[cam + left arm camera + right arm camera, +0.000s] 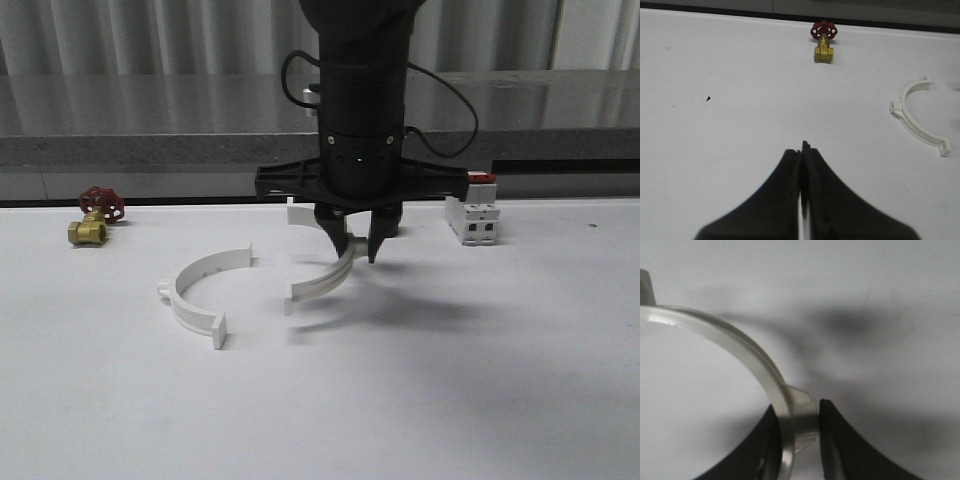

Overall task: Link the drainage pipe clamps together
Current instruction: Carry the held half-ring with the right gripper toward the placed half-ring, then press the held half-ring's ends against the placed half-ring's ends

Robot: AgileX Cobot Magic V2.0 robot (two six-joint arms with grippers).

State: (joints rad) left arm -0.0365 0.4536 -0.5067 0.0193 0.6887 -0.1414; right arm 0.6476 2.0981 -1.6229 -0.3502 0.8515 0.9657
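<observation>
A lab-like test bench: plain white table [480, 400], grey corrugated wall panels [150, 35] behind.

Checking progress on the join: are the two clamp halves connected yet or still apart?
Apart. The left clamp half lies alone on the table, a gap from the right clamp half, which the right gripper pinches in its jaws.

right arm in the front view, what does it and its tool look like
The right arm is a matte black cylinder with a black cable looped beside it. A flat black crossbar spans its base. The right tool has two short, tapered black fingers. The left tool is likewise black and wedge-shaped.
</observation>
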